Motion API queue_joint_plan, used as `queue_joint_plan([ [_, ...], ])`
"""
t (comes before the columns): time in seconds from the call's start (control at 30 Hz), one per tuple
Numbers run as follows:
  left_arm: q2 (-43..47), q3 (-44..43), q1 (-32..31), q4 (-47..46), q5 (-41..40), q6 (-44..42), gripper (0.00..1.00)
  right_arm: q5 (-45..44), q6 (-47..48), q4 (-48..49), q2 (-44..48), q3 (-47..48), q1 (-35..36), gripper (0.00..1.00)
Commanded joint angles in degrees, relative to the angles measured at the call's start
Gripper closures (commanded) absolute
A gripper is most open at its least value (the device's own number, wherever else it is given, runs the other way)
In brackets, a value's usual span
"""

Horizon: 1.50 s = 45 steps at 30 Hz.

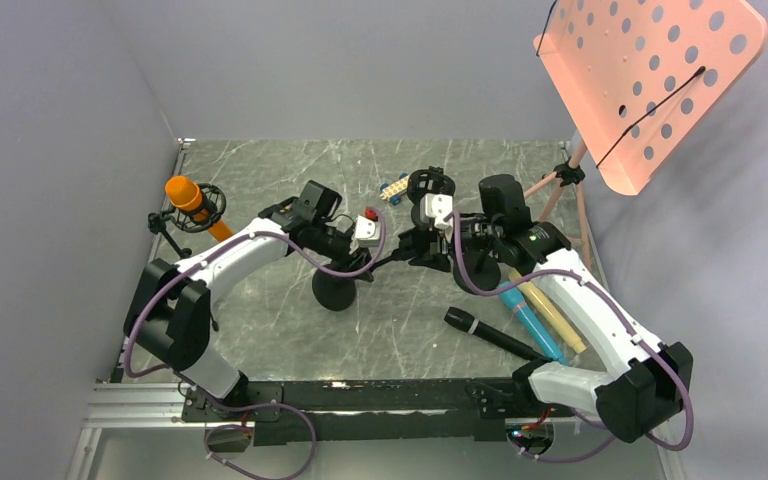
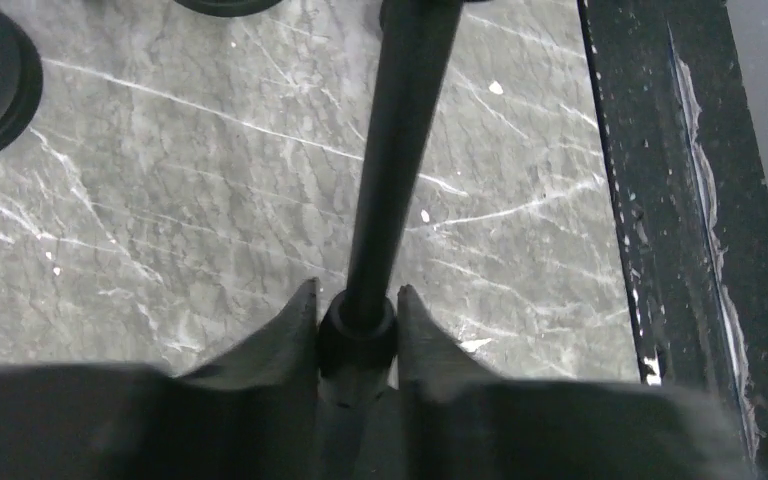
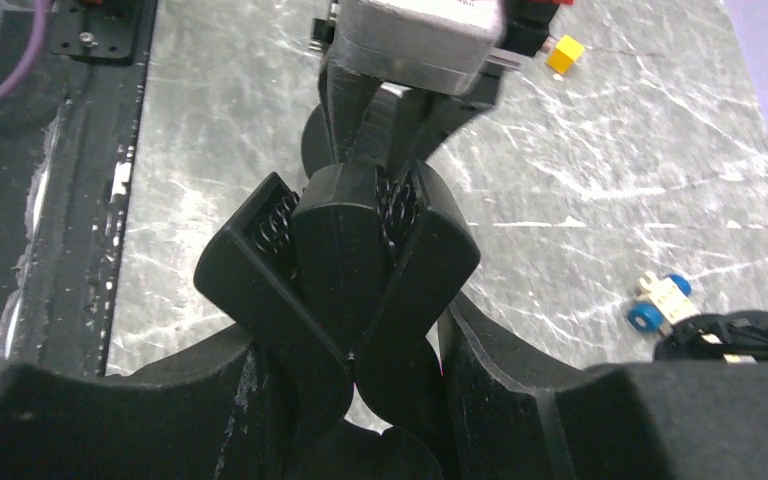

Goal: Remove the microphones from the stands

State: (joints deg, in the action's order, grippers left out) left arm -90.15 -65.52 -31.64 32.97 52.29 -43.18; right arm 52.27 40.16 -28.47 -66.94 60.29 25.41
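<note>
The black microphone lies loose on the desk, toward 4 o'clock of desk point(image 1: 280, 165) centre. The left gripper point(image 2: 355, 295), on the clip's 9 o'clock side, has its jaws pinching the collar point(image 2: 357, 325) of a black shaft point(image 2: 400, 150); the right gripper point(image 3: 360, 360), on the 3 o'clock side, has its jaws clamped on the clip's lower end. Expect a rigid, fairly heavy, smooth body: grip the handle mid-length, never the grille.
</note>
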Motion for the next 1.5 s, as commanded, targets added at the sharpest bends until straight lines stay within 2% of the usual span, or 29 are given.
queue_joint_plan([
  [0.0, 2.86, 1.73, -0.87, -6.45, 0.95, 3.07, 0.91, -2.95, -1.07, 4.86, 1.04, 0.4, 0.01, 1.0],
  [0.03, 3.53, 1.93, -0.88, -7.16, -0.07, 4.09, 1.0, -4.45, -5.05, 6.71, 0.77, 0.48, -0.19, 1.0],
  [0.1, 6.32, 3.51, -0.93, -11.62, -2.6, 8.51, 1.0, -11.07, -17.04, 12.39, -0.25, 1.51, -0.76, 1.0],
  [0.17, 11.24, 6.86, -2.25, -19.99, -9.93, 15.56, 1.0, -17.43, -32.15, 13.48, -2.86, 4.86, -1.63, 1.0],
  [0.23, 15.91, 12.23, -6.45, -30.39, -33.25, 22.95, 1.0, -22.38, -42.76, 8.73, -8.53, 11.01, -2.09, 1.0],
  [0.3, 18.53, 15.44, -12.41, -38.9, -59.52, 27.33, 1.0, -26.36, -54.17, -1.35, -15.19, 19.21, -2.63, 1.0],
  [0.33, 18.37, 16.14, -14.13, -41.81, -65.23, 29.45, 1.0, -24.4, -58.55, -2.87, -16.68, 20.3, -3.63, 1.0],
  [0.4, 15.15, 13.67, -16.68, -39.41, -70.03, 33.44, 1.0, -20.36, -61.96, -0.33, -17.26, 18.57, -4.32, 1.0],
  [0.47, 11.71, 12.06, -17.61, -36.12, -73.45, 38.35, 1.0, -20.43, -61.57, -2.15, -19.67, 19.7, -4.5, 1.0],
  [0.53, 10.88, 13.23, -17.64, -36.79, -74.56, 41.36, 1.0, -20.24, -61.25, -2.72, -21.05, 20.07, -5.51, 1.0],
  [0.67, 11.72, 14.44, -17.52, -36.97, -67.67, 36.95, 1.0, -14.87, -60.1, 1.37, -21.14, 18.57, -6.33, 1.0],
  [0.7, 12.12, 14.41, -17.45, -36.53, -65.66, 35.04, 0.95, -13.92, -59.58, 2.82, -20.7, 17.63, -6.34, 1.0],
  [0.73, 12.63, 14.18, -17.35, -35.61, -63.82, 32.85, 0.83, -12.97, -58.93, 4.48, -20.08, 16.87, -6.31, 1.0],
  [0.8, 14.05, 13.2, -16.71, -31.71, -60.69, 30.8, 0.37, -11.12, -56.88, 6.38, -19.04, 15.75, -6.34, 1.0],
  [0.83, 15.03, 12.55, -15.75, -29.19, -56.12, 29.81, 0.22, -9.83, -55.56, 6.93, -18.68, 15.39, -6.34, 1.0],
  [0.87, 16.1, 11.64, -14.26, -26.66, -51.19, 28.71, 0.14, -8.45, -53.87, 7.17, -18.34, 15.04, -6.34, 0.99],
  [0.9, 17.38, 10.96, -12.06, -24.57, -44.8, 27.98, 0.11, -6.92, -51.49, 6.98, -18.06, 14.83, -6.34, 0.99],
  [1.03, 19.15, 7.3, -1.95, -17.87, -20.32, 26.54, 0.08, -2.74, -40.19, 5.37, -16.59, 13.76, -6.24, 0.97],
  [1.13, 15.96, 3.03, 2.53, -11.92, -4.87, 22.92, 0.12, 3.28, -27.1, 3.87, -15.12, 12.58, -5.97, 0.95],
  [1.27, 10.92, -0.57, 3.47, -6.04, 2.26, 14.59, 0.15, 8.68, -6.0, 1.42, -9.92, 8.17, -5.61, 0.92],
  [1.47, 3.64, -4.78, 3.07, 4.77, 7.05, 2.82, 0.18, 6.84, 12.04, -4.01, -6.18, 6.72, -3.67, 0.93],
])
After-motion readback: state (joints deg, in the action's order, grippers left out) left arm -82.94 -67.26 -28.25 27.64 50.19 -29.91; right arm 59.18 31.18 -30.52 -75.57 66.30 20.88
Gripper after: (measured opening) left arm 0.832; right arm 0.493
